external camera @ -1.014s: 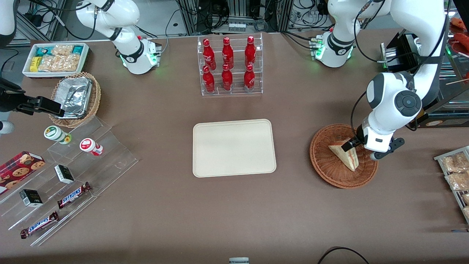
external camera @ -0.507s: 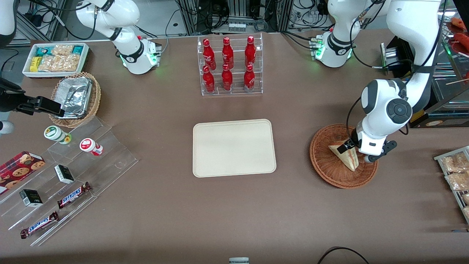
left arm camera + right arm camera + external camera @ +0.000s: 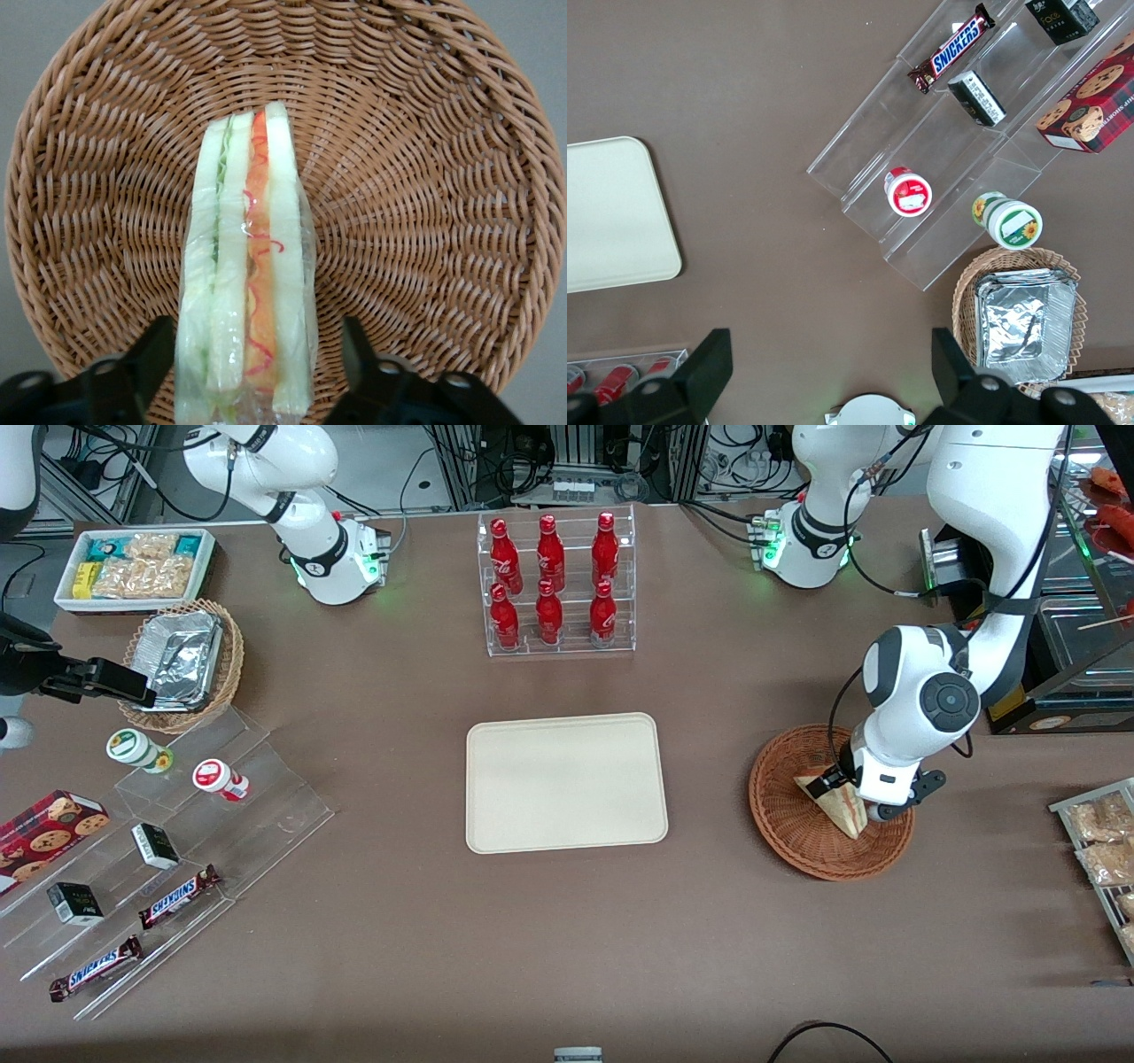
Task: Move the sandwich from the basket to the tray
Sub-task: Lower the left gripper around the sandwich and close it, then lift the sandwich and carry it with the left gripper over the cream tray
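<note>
Gripper (image 3: 248,376) astride sandwich (image 3: 245,283) — fingers (image 3: 151,354) apart

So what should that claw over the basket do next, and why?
Probably close. The gripper is open, one finger on each side of the sandwich, which stands on edge in the basket; the tray holds nothing yet.

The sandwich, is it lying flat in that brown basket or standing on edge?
On edge: the sandwich shows its filling stripes upward in the basket, with the open claw straddling it, fingers apart either side.
</note>
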Robot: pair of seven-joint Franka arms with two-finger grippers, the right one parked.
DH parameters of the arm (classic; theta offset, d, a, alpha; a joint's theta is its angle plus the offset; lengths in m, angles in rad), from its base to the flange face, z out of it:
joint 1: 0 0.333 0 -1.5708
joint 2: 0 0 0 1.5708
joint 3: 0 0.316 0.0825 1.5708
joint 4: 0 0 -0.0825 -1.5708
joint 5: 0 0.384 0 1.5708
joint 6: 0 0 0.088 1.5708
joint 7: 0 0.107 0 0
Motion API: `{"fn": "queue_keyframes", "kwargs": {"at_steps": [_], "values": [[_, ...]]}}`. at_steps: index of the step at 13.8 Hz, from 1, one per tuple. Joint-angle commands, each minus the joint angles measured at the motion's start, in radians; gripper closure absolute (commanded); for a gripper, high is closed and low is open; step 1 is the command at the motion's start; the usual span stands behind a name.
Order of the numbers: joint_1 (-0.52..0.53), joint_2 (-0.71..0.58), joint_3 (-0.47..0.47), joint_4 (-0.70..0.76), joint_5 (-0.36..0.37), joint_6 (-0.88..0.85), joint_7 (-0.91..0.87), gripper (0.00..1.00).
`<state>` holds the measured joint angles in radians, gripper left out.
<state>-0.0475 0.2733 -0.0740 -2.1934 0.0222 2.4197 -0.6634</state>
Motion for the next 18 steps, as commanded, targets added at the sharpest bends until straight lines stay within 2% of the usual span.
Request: {"fn": "queue_keyframes", "kwargs": {"at_steps": [1, 2, 4, 6, 8, 11, 17, 18], "values": [[-0.003, 0.006, 0.000, 0.008, 0.005, 0.012, 0.010, 0.87], [-0.003, 0.004, 0.000, 0.011, 0.005, 0.009, 0.016, 0.93], [-0.003, -0.002, 0.000, 0.029, 0.005, -0.011, 0.066, 1.00], [-0.003, -0.006, 0.000, 0.058, 0.004, -0.059, 0.102, 1.00], [-0.005, -0.016, -0.021, 0.128, 0.004, -0.178, 0.158, 1.00], [-0.005, -0.003, -0.087, 0.246, 0.001, -0.348, 0.205, 1.00], [-0.006, 0.107, -0.294, 0.400, 0.004, -0.376, 0.197, 1.00], [-0.037, 0.122, -0.312, 0.415, 0.005, -0.375, 0.180, 1.00]]}}
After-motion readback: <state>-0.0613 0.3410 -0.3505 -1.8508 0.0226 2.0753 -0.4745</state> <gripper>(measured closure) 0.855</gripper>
